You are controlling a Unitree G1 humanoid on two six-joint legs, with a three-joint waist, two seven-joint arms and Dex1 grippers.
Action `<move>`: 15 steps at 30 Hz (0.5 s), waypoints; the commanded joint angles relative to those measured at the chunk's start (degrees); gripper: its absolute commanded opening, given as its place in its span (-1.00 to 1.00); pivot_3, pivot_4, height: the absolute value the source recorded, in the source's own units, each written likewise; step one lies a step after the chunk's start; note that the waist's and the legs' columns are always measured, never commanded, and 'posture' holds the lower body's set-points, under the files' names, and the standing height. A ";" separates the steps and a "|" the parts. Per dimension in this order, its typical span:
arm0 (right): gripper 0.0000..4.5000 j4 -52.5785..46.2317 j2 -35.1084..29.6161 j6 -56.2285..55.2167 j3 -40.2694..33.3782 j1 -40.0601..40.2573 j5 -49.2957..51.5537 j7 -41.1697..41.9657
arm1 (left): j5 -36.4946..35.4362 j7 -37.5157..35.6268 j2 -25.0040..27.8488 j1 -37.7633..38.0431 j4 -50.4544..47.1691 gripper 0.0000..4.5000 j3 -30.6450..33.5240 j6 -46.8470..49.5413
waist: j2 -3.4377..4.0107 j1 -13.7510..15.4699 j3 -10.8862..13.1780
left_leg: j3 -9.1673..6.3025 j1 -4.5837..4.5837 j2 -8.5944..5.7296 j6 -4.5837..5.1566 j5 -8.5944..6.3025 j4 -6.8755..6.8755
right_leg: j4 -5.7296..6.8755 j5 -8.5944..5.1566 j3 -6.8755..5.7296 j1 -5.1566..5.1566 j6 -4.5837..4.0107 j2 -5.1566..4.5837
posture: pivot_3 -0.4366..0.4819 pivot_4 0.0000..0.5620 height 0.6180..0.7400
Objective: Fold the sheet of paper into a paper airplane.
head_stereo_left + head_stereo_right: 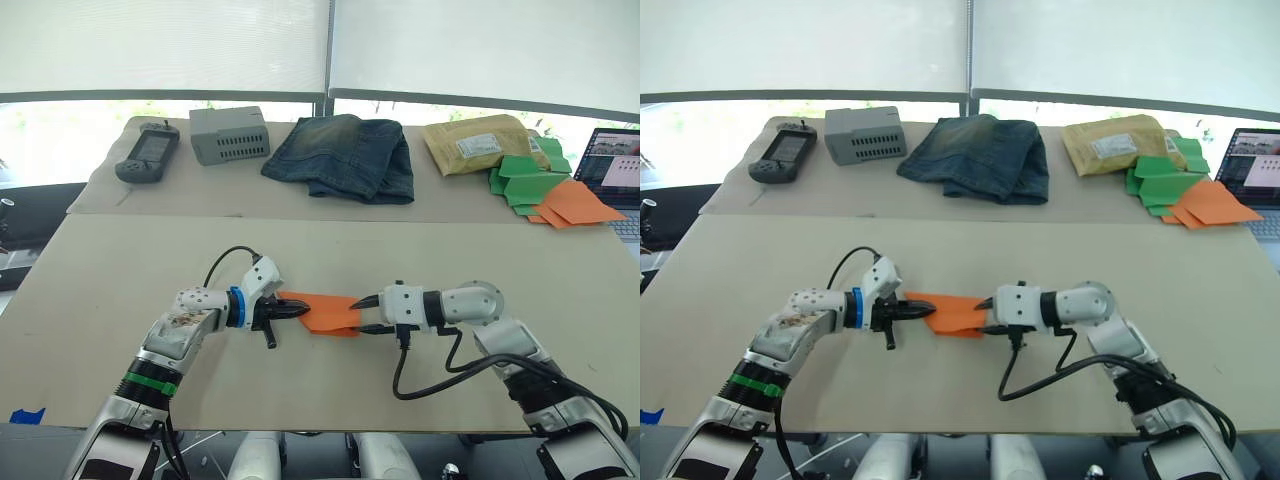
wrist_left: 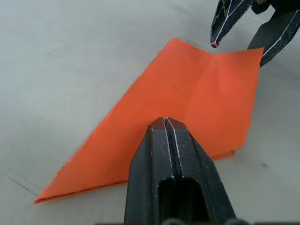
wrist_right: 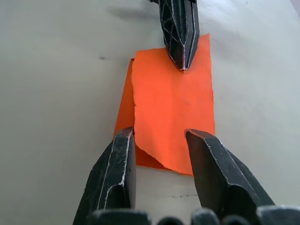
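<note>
The sheet of paper [image 1: 331, 313] is bright orange, folded into a flat layered wedge, and lies on the table [image 1: 150, 270] between my two grippers. Its pointed end faces my left arm. My left gripper [image 1: 300, 310] is shut, and its closed fingertips [image 2: 165, 126] rest on top of the paper near that end. My right gripper [image 1: 358, 315] is open at the paper's opposite, squarer edge [image 3: 173, 164]. One of its fingers stands at each side of that edge without closing on it. The left gripper's tip [image 3: 182, 63] presses on the paper near its pointed end.
On the far table stand a black handheld device [image 1: 148, 153], a grey box [image 1: 229, 133], folded jeans [image 1: 345, 155], a padded envelope [image 1: 478, 143] and a pile of green and orange papers [image 1: 545, 188]. A laptop [image 1: 618, 170] sits at the far right.
</note>
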 commanded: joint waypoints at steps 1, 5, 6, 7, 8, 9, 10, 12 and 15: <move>-0.27 -2.11 0.80 3.33 -2.36 0.20 3.15 -0.90 | 1.36 -0.92 0.09 1.02 0.92 -1.00 -1.81 1.07 | 0.00 -0.01 0.00 | 0.00 0.00 0.00 0.00 0.00 0.00 | 0.00 0.00 0.00 0.00 0.00 0.00 | -0.05 -0.47 0.81; -0.85 -1.31 2.01 9.02 -3.19 -0.42 5.88 -0.58 | 1.50 -1.20 -0.09 0.46 1.62 -1.00 -1.80 0.87 | 0.00 -0.01 0.00 | 0.00 0.00 0.00 0.00 0.00 0.00 | 0.00 -0.01 0.00 0.00 0.00 0.00 | -0.05 -0.47 0.81; -0.98 -1.04 2.29 11.03 -3.45 -0.64 6.75 -0.38 | 1.50 -1.26 -0.11 0.30 1.82 -1.00 -1.75 0.83 | 0.00 -0.02 0.00 | 0.00 0.00 0.00 0.00 0.00 0.00 | -0.01 -0.01 0.00 0.00 0.00 0.00 | -0.05 -0.47 0.81; -0.98 -0.72 2.49 13.01 -3.53 -0.87 7.56 -0.01 | 1.53 -1.28 -0.12 0.17 1.99 -1.00 -1.66 0.75 | 0.00 -0.01 0.00 | 0.00 0.00 0.00 0.00 0.00 0.00 | -0.01 -0.01 0.00 0.00 0.00 0.00 | -0.05 -0.47 0.81; -0.98 -0.42 2.70 14.94 -3.63 -1.09 8.40 0.30 | 1.54 -1.32 -0.12 0.06 2.13 -1.00 -1.58 0.72 | 0.00 -0.02 0.00 | 0.00 0.00 0.00 0.00 0.00 0.00 | -0.01 -0.01 0.00 0.00 0.00 0.00 | -0.05 -0.47 0.81; -0.98 -0.28 3.11 17.51 -3.91 -1.28 9.91 0.84 | 1.57 -1.39 -0.09 -0.03 2.24 -1.00 -1.50 0.69 | 0.00 -0.02 0.00 | 0.00 0.00 0.01 0.00 0.00 0.00 | 0.00 -0.01 0.00 0.00 0.00 0.00 | -0.05 -0.47 0.81; -0.98 -0.19 3.32 20.38 -4.03 -1.54 11.15 1.21 | 1.60 -1.39 -0.05 -0.08 2.30 -1.00 -1.40 0.65 | 0.00 -0.02 0.00 | 0.00 0.00 0.01 0.00 0.00 0.00 | 0.00 0.00 0.00 0.00 0.00 0.01 | -0.05 -0.47 0.81; -0.98 0.02 3.65 25.52 -4.18 -2.14 13.21 2.19 | 1.58 -1.33 0.03 -0.06 2.27 -1.00 -1.14 0.73 | 0.00 -0.03 0.00 | -0.01 0.00 0.01 0.00 0.00 0.00 | 0.00 -0.01 0.00 0.00 0.00 0.01 | -0.05 -0.47 0.81; -0.98 0.43 3.61 32.45 -4.12 -3.11 14.94 3.05 | 1.45 -1.23 0.16 0.17 2.04 -1.00 -0.79 0.90 | 0.00 -0.04 0.00 | -0.01 0.00 0.01 0.00 0.00 0.00 | 0.00 -0.01 0.00 0.00 0.00 0.00 | -0.05 -0.47 0.81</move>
